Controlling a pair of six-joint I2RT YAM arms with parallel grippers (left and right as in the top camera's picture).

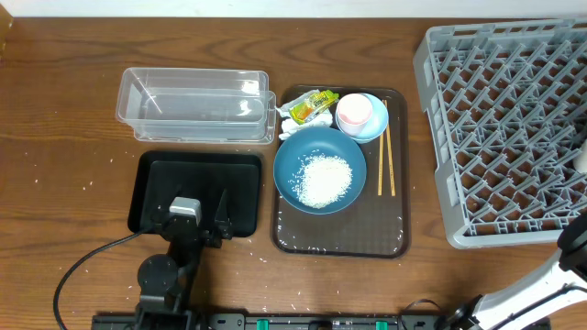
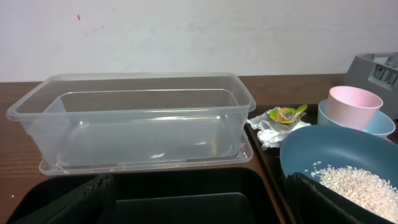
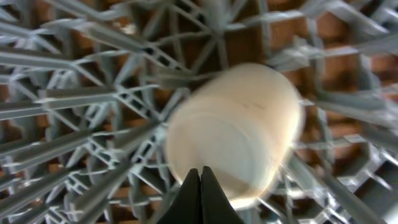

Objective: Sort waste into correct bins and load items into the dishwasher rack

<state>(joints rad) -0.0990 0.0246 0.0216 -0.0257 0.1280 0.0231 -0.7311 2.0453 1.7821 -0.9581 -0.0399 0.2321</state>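
My left gripper (image 1: 190, 197) (image 2: 199, 208) is open and empty, low over the black tray (image 1: 240, 179) (image 2: 186, 186). The clear tub (image 1: 194, 105) (image 2: 137, 118) stands behind it. Rice (image 1: 321, 179) (image 2: 360, 183) lies heaped in a dark blue dish. The pink bowl (image 1: 354, 112) (image 2: 353, 106) sits in the light-blue bowl (image 1: 374, 128). The wrapper (image 1: 315, 104) (image 2: 285, 115), tissue (image 1: 292, 121) and chopsticks (image 1: 386, 160) lie beside them. My right gripper (image 3: 200, 177) is shut at the lower edge of the blurred white cup (image 3: 236, 130), over the grey rack (image 1: 504, 128) (image 3: 74, 74).
The dark blue dish (image 1: 292, 156), the bowls, the waste and the chopsticks all rest on a brown serving tray (image 1: 339, 234) between the bins and the rack. Loose rice grains dot the table near the tray's front edge. My right arm (image 1: 573, 247) enters at the far right.
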